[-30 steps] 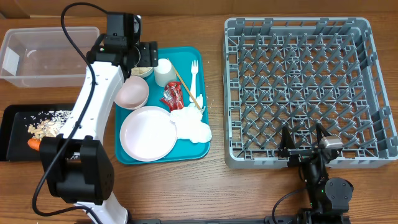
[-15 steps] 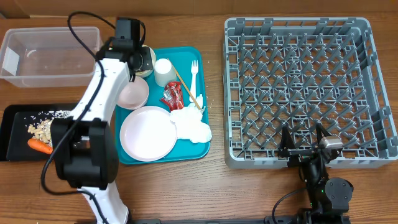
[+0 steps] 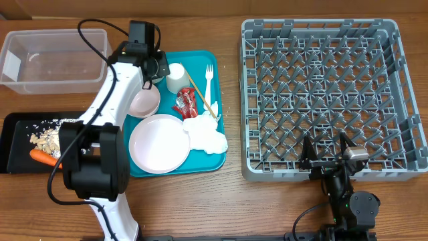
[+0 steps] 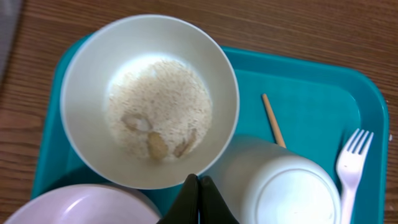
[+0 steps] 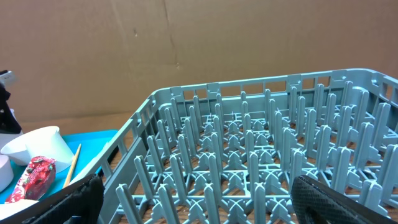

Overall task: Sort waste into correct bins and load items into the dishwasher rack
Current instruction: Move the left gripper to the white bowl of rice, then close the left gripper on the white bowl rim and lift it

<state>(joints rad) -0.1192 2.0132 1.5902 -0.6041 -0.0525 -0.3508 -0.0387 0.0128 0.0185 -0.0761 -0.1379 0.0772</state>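
My left gripper is shut with nothing between its fingers, its tips at the near rim of a small white bowl holding beige grainy food scraps. From overhead the left gripper hovers over the teal tray's back left corner. Beside the bowl stands an upside-down white cup. On the tray also lie a second small bowl, the plate, the napkin, the red wrapper, the fork and the wooden stick. My right gripper stands open at the rack's near edge.
The clear tub sits at the back left. The black tray at the left edge holds food scraps and the carrot. The teal tray lies between them and the rack.
My left gripper has closed from open and turned over the scrap bowl. The arm shifted slightly, uncovering more of the carrot in the black tray. The right arm stayed still.
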